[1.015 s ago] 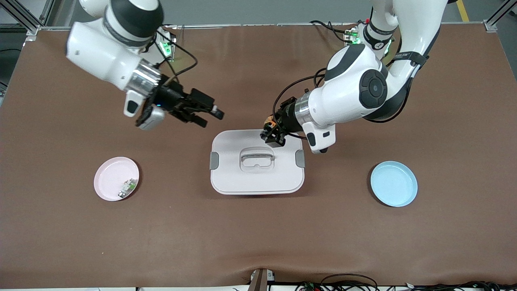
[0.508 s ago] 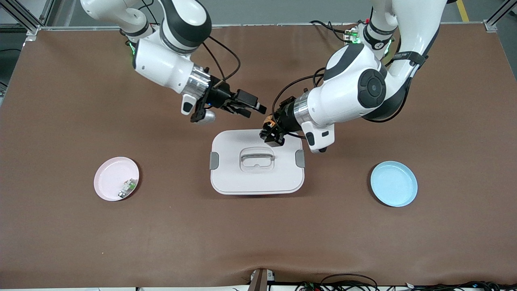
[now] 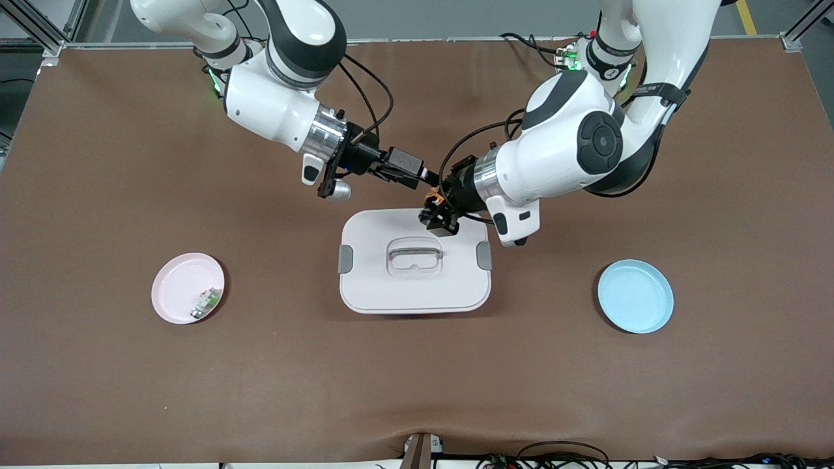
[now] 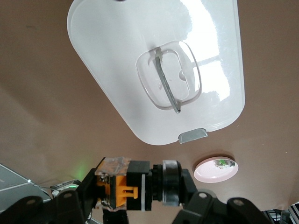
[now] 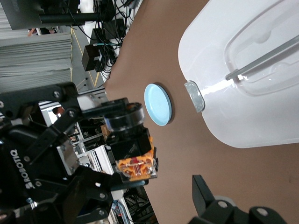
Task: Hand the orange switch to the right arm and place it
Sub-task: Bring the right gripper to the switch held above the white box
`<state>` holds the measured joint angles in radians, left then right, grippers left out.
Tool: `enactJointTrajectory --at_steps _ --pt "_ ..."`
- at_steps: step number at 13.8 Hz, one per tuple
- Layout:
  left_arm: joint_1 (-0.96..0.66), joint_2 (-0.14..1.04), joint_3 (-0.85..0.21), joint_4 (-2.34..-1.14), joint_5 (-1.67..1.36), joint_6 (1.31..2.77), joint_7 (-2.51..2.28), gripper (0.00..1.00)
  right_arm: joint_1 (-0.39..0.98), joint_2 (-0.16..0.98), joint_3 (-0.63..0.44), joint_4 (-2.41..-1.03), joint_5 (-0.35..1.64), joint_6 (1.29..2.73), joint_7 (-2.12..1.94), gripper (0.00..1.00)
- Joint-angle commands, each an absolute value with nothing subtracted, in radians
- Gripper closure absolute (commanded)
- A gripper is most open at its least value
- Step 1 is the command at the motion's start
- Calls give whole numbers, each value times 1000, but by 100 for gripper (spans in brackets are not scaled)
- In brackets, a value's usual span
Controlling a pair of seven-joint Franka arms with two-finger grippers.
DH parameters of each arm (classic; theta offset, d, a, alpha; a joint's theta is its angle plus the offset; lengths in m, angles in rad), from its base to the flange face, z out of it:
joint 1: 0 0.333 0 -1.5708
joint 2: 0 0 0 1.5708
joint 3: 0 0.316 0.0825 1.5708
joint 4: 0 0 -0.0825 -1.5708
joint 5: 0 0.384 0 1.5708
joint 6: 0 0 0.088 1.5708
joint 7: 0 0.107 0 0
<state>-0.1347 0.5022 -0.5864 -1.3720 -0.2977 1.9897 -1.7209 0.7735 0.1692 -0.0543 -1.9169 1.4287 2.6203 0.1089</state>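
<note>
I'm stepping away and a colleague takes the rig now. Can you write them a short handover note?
Left hand: shut on the orange switch, held in the air over the white lidded box at mid-table.
Right hand: open, right beside the switch, not yet gripping it.
Pink plate, toward the right arm's end, holds a small white-and-green part. Blue plate sits toward the left arm's end.
Done: switch picked up and presented.
Left: right hand closes on it, left releases, right places it.
</note>
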Motion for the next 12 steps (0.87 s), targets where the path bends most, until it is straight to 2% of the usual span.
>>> enactJointTrajectory --at_steps 1,9,12 --pt "-143 509 -584 -1345 -310 1968 -1735 97 744 167 -54 -1902 1465 2623 107 0" --pt "-143 509 -586 -1345 -311 1967 -1758 97 755 256 -54 -1773 1436 2626 86 0" --pt "-143 511 -586 -1345 -311 1960 -1764 97 749 270 -52 -1766 1401 2614 35 0"
